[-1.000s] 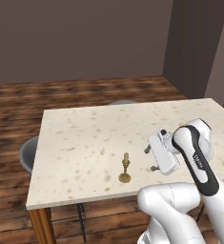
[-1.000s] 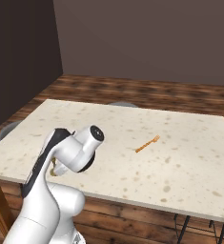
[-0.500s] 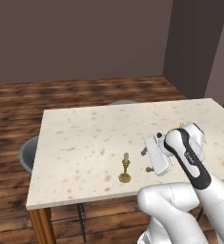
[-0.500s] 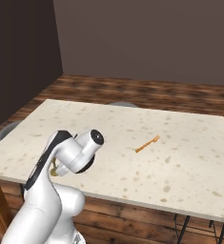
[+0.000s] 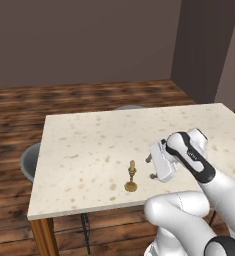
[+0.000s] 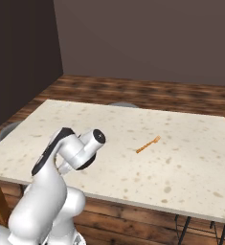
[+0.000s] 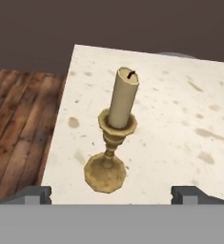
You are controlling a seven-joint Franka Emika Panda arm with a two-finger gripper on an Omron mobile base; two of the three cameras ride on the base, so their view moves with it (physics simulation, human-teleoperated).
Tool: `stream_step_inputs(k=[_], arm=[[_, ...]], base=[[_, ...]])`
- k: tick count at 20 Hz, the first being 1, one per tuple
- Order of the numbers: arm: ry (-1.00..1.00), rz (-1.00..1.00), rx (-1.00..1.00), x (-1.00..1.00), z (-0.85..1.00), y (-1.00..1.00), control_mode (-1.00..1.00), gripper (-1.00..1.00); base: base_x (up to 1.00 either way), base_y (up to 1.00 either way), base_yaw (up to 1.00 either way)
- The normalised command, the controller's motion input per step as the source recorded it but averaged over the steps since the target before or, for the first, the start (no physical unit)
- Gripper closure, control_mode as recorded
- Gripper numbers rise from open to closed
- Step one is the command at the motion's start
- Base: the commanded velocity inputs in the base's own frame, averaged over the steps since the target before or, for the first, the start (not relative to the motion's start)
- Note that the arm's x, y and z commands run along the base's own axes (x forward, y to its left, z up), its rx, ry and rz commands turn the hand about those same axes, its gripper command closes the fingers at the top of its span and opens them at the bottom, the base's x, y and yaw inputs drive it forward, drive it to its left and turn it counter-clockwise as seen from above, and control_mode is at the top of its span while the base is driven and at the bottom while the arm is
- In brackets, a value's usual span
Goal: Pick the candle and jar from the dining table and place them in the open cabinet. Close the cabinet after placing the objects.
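Brass holder, slim stem on a round base, carrying a short cream stub with a dark wick: the candle (image 7: 114, 138), standing upright on the dining table (image 5: 89, 145) near its front edge, toward the left front corner as the left base view shows it (image 5: 131, 177). No contact with anything but the tabletop.

Gripper (image 5: 151, 167): two small dark finger tips (image 7: 37, 194) spread to full width, nothing between them; it is just beside the candle, on the candle's right in the left base view, pointed at it and not touching. In the hand view the candle sits centred between the two tips, beyond them.

Table top: cream, brown-speckled, stone-like, rectangular; one wooden leg visible at the near left corner.

Small orange-brown utensil (image 6: 148, 144), too small to identify with certainty, lying flat on the table well apart from the candle.

Grey chair seat (image 5: 30, 161) at the table's left side; another grey chair edge (image 5: 129, 107) at the far side.

Floor: dark wooden planks. Walls: plain dark grey-brown.
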Motion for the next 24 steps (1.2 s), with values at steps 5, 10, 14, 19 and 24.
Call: stream_step_inputs(k=[5,10,14,19,24], arm=[[0.04,-0.01,0.00,0.11,-0.20,0.11,-1.00,-1.00],[0.00,0.00,0.00,0.00,-0.20,0.22,-1.00,-1.00],[0.00,0.00,0.00,-0.04,-0.12,0.23,-1.00,-1.00],[0.00,0.00,0.00,-0.11,-0.13,0.14,-1.00,-1.00],[0.00,0.00,0.01,-0.11,-0.19,0.10,-1.00,-1.00]], base=[[0.00,0.00,0.00],[0.00,0.00,0.00],[0.00,0.00,0.00],[0.00,0.00,0.00],[0.00,0.00,0.00]])
